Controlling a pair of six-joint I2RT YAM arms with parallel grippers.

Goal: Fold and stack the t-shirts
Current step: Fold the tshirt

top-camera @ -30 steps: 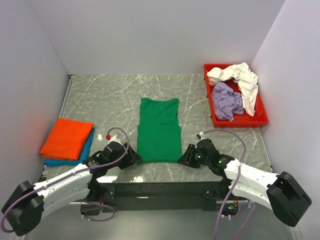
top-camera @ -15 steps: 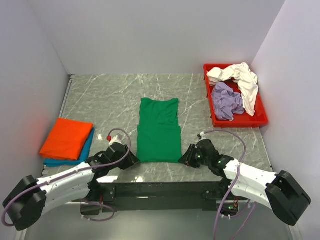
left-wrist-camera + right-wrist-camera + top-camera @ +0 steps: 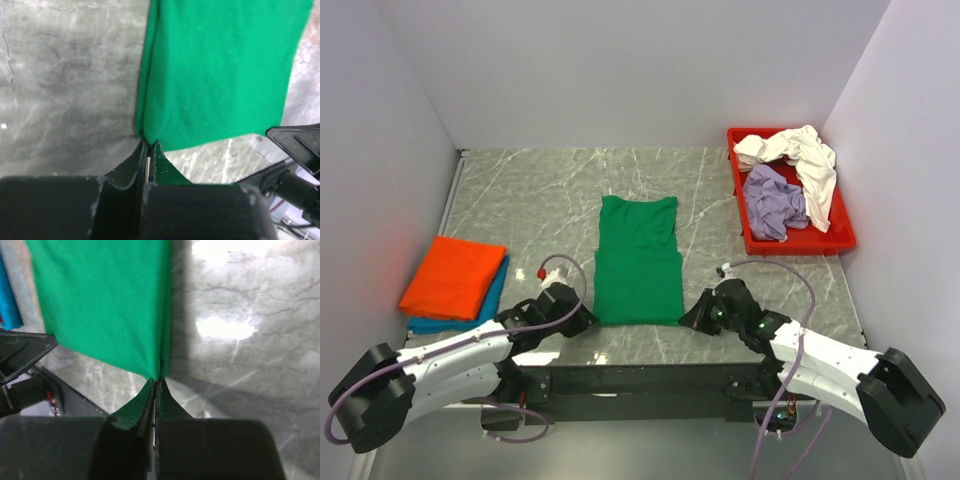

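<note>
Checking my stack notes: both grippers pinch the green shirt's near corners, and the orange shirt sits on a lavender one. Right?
No: the top external view shows the orange shirt on a teal shirt; the lavender shirt lies in the red tray. The left gripper and right gripper do pinch the green shirt at its near corners.

A flattened t-shirt (image 3: 638,262) lies central on the tabletop (image 3: 530,190). Left of it two folded t-shirts (image 3: 453,278) lie stacked, one on the other. At the back right a tray (image 3: 798,246) holds two crumpled t-shirts (image 3: 775,200).

Green t-shirt (image 3: 638,272), grey marbled table (image 3: 540,200), red tray (image 3: 800,246)
</note>
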